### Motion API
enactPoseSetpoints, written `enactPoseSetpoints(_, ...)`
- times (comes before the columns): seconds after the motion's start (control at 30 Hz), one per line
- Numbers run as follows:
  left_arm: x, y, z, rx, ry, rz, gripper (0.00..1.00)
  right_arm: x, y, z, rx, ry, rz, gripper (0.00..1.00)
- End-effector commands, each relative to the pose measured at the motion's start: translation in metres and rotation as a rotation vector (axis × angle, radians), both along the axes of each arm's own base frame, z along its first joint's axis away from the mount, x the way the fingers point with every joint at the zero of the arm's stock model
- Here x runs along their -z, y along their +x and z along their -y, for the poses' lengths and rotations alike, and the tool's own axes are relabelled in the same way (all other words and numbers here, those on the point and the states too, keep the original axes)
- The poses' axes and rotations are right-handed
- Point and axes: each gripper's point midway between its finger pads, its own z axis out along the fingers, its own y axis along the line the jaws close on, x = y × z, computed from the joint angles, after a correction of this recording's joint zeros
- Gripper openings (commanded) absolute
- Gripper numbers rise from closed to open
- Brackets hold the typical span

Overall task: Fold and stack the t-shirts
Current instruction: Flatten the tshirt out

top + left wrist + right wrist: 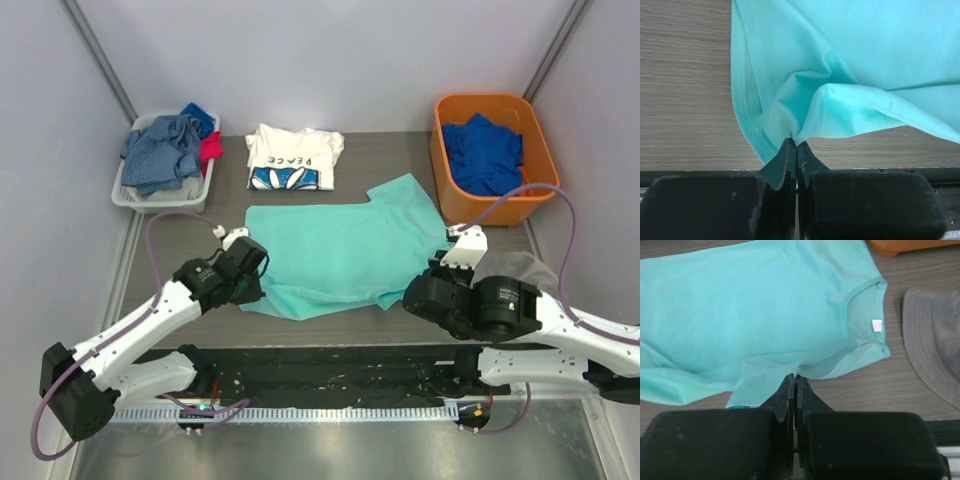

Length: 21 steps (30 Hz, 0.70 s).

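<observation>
We have the teal shirt [340, 250] pinned at both ends of its near edge: our left tool [796, 145] is pinched tight on the hem corner, our right tool [796, 377] pinched tight on fabric at the sleeve by the collar, jaws closed with cloth between them in both wrist views. The shirt lies flat in the middle of the worktop [385, 160], its long axis running left to right, parallel with the near edge, hem to the left and collar to the right. All of its body spreads away from the tools toward the far edge, so we judge that the coming fold turns on carrying the near edge straight over to the far one, both arms moving together and each equally close to its end. The white shirt [295, 158], already folded, waits beyond it near the far edge, left of centre and apart from the teal cloth
</observation>
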Motion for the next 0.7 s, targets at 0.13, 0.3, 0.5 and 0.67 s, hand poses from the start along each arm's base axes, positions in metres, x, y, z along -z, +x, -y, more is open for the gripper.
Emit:
enactPoseSetpoints(0.13, 0.000, -0.004, 0.002, -0.042, -0.005, 0.031, 0.00, -0.017, 0.032, 0.018, 0.086, -0.076, 0.053, 0.01)
enactPoseSetpoints(0.3, -0.004, -0.008, -0.008, -0.067, 0.007, 0.043, 0.00, -0.005, 0.043, 0.027, 0.121, -0.070, 0.017, 0.01)
enactPoseSetpoints(0.5, -0.009, -0.020, -0.023, -0.092, 0.007, 0.050, 0.00, 0.005, 0.035, 0.027, 0.100, -0.061, -0.030, 0.01)
enactPoseSetpoints(0.67, -0.005, -0.032, -0.025, -0.116, -0.059, 0.046, 0.00, 0.004, 0.020, 0.036, 0.103, -0.006, -0.061, 0.01)
